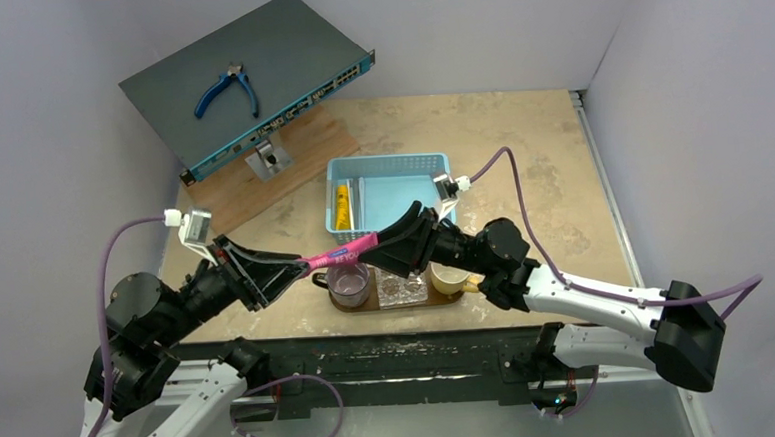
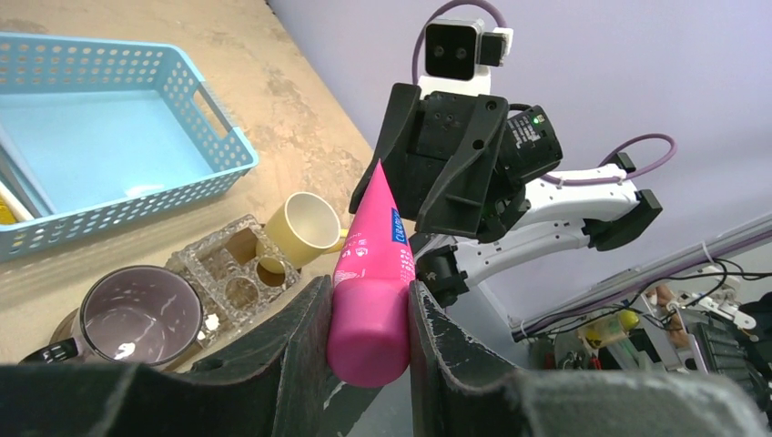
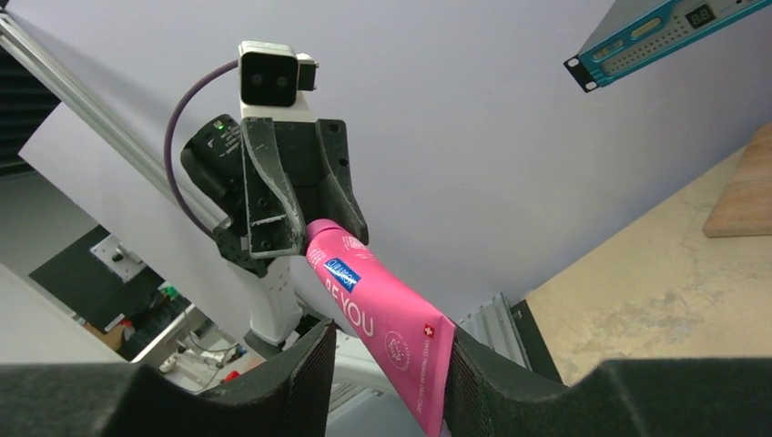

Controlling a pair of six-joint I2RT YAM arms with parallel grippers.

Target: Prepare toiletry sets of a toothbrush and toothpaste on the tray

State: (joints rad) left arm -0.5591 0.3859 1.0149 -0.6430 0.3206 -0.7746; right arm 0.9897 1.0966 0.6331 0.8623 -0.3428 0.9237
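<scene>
A magenta-pink toothpaste (image 1: 343, 251) tube hangs level in the air between both arms, above the dark-brown tray (image 1: 373, 306). My left gripper (image 1: 303, 264) is shut on its rounded cap end (image 2: 369, 337). My right gripper (image 1: 383, 241) stands open around the flat crimped end (image 3: 414, 355). One pad (image 3: 460, 378) touches the tube's edge and a gap shows at the other pad. A yellow-orange toothpaste (image 1: 343, 205) tube lies in the blue basket beside pale thin sticks (image 1: 360, 202) that look like a toothbrush or two.
On the tray stand a purple mug (image 1: 349, 284), a clear glass holder (image 1: 402, 289) and a yellow cup (image 1: 450, 277). The blue mesh basket (image 1: 389, 165) sits just behind. A grey network box (image 1: 284, 44) carrying blue pliers (image 1: 227, 90) leans at the back left over a wooden board (image 1: 309, 142).
</scene>
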